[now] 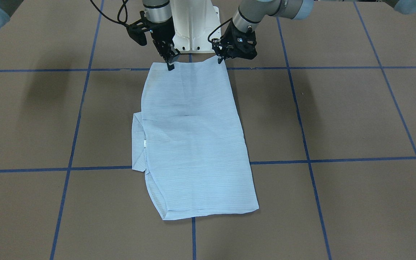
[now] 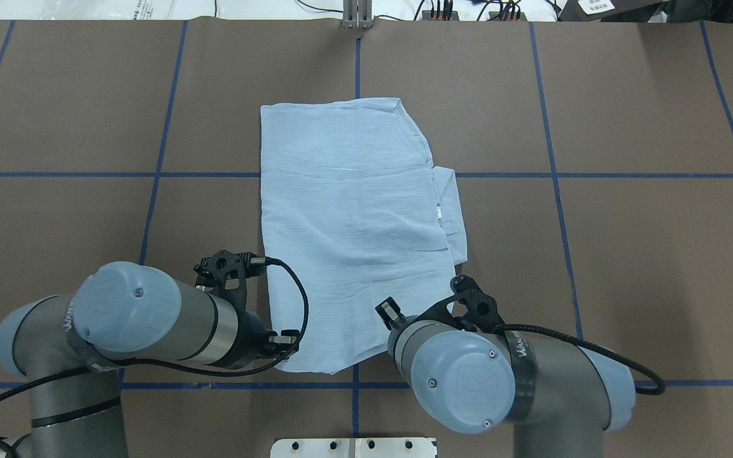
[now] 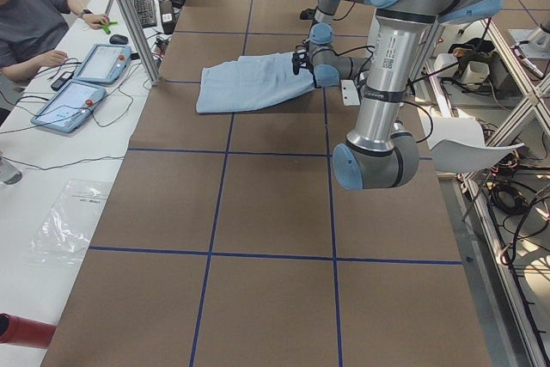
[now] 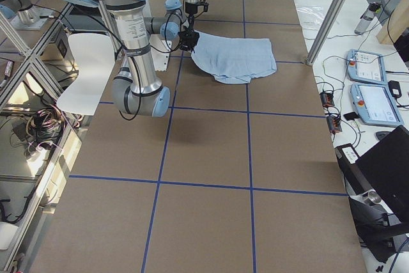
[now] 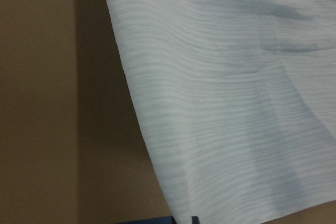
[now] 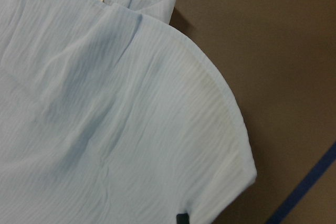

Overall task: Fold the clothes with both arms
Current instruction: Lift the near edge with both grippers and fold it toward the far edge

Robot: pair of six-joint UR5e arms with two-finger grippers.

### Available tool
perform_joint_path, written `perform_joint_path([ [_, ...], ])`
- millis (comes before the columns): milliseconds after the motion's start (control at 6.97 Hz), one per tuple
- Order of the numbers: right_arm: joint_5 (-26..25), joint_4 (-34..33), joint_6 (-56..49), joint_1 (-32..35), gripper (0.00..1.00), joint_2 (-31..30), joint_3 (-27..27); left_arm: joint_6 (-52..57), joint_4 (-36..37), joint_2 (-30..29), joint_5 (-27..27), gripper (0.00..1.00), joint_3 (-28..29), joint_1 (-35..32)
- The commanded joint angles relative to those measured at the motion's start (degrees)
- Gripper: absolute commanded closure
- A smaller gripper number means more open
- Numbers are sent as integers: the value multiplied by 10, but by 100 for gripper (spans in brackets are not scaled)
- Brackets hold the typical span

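Even, diffuse light from above fills the four fixed views, leaving the matte brown surface [image 1: 356,119] free of glare, with soft, wide shadows in the front-facing view at the left and right of the pale shirt [image 1: 193,144], which looks almost washed out from overhead. Both wrist views are dimmer and slightly soft, with a dark shadow band along the cloth's left edge in the left one. The side views bend straight lines near their edges and brighten toward the white desks.
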Motion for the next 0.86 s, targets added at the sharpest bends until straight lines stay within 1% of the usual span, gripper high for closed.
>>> perform_joint_path([
  [0,1,-113,-1,-24,100,10,105,0,107,-4,-49,100,-113,0],
  [143,1,-116,-19,-23,100,15,109,3,146,-20,-64,100,-120,-5],
  [287,-7,-114,-64,-22,100,16,100,8,146,-29,-59,100,-98,-15],
  [430,-11,-93,-115,0,100,17,72,13,145,-46,-58,100,-65,-45],
  [574,-11,-31,-132,35,100,17,19,39,145,-65,-57,100,-28,-81],
  [717,-10,12,-170,71,100,35,-29,75,144,-82,-56,100,12,-119],
])
